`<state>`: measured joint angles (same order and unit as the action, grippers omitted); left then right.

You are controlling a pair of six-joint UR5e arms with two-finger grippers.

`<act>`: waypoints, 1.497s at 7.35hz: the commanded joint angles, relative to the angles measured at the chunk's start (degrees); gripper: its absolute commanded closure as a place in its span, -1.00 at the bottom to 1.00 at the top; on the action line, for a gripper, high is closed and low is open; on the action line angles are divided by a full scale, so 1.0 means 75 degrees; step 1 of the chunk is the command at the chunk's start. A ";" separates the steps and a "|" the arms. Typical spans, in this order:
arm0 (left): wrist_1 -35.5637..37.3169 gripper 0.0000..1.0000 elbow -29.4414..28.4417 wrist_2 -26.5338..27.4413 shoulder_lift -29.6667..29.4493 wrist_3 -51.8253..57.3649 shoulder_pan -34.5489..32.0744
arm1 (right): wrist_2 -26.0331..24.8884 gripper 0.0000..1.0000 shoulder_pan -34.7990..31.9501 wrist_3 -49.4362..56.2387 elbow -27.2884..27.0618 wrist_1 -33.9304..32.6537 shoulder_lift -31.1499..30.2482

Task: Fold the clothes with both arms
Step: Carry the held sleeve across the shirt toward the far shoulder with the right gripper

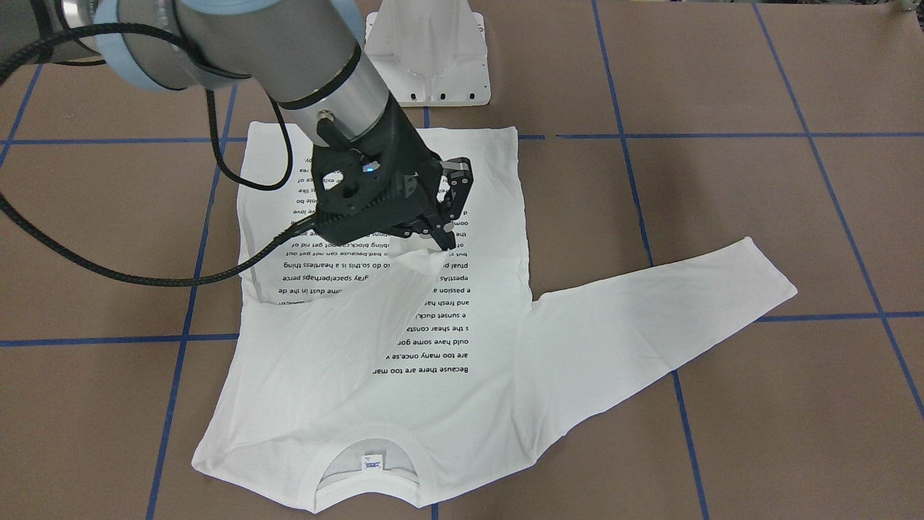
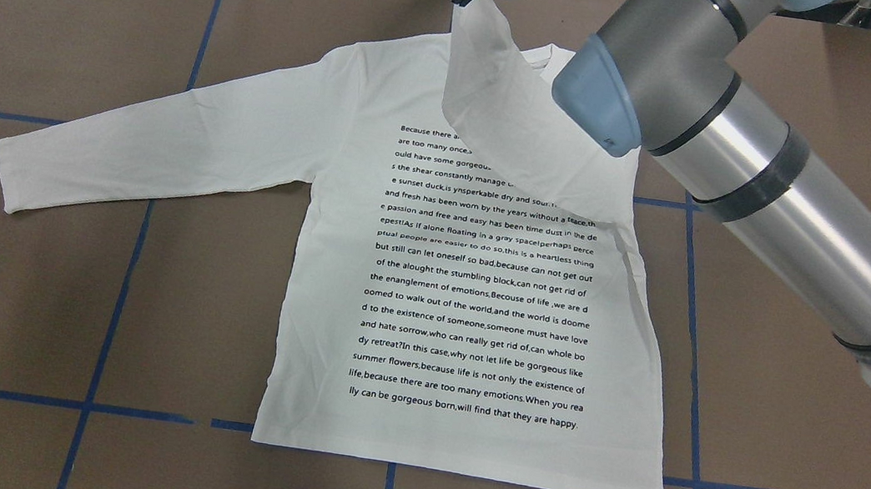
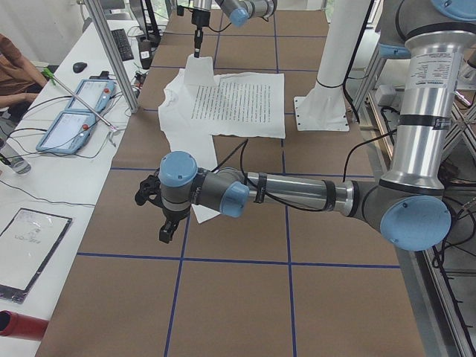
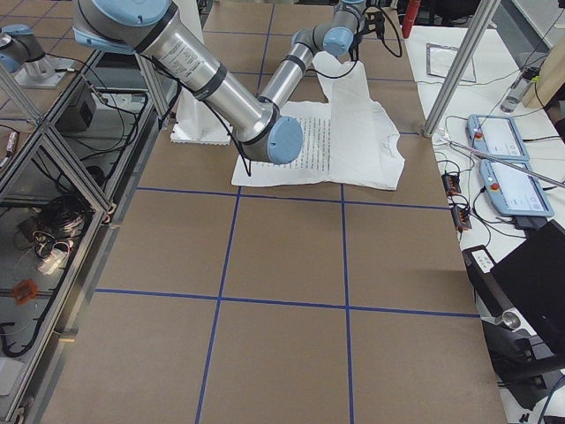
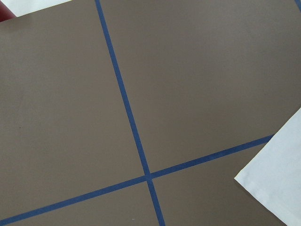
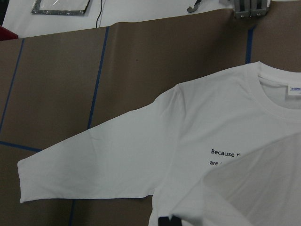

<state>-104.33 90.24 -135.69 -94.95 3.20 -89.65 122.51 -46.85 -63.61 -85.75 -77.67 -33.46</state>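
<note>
White T-shirt (image 2: pixel 481 284) flat beneath right tool (image 1: pixel 442 240), tool pinching sleeve (image 2: pixel 495 109) end aloft; left tool (image 3: pixel 158 216): empty; open or closed, cannot tell.

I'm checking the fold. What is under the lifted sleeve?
Under the sleeve, held up by the right gripper, lies the front of the shirt. The ends of the upper text lines are hidden by it; the lower lines show whole. Anything else beneath is covered.

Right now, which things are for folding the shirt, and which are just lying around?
For the job:
- white T-shirt
- right arm, jaws pinching the lifted sleeve
- left arm, hovering near the other sleeve

Just lying about:
- white pedestal base
- two blue-edged tablets
- keyboard
</note>
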 commanded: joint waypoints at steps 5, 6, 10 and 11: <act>0.0000 -0.99 -0.0020 -0.0002 -0.0055 -0.0005 0.0000 | -0.1555 0.83 0.1415 0.0160 0.4679 0.1656 0.2115; 0.0000 -0.99 -0.0020 -0.0002 -0.0067 -0.0016 0.0000 | -0.2335 -0.98 0.1790 0.0172 0.4799 0.2275 0.2117; -0.0011 -0.99 -0.0219 -0.0002 -0.0079 -0.0016 0.0012 | -0.2425 -1.00 0.1782 0.0219 0.4719 0.2200 0.2059; -0.0069 -0.99 -0.0242 0.0022 -0.0090 -0.0434 0.0070 | -0.2320 -1.00 0.1573 0.0219 0.4162 0.1515 0.1803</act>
<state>-104.51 88.77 -135.67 -95.56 2.41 -89.48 104.53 -33.77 -61.98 -51.11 -62.15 -18.36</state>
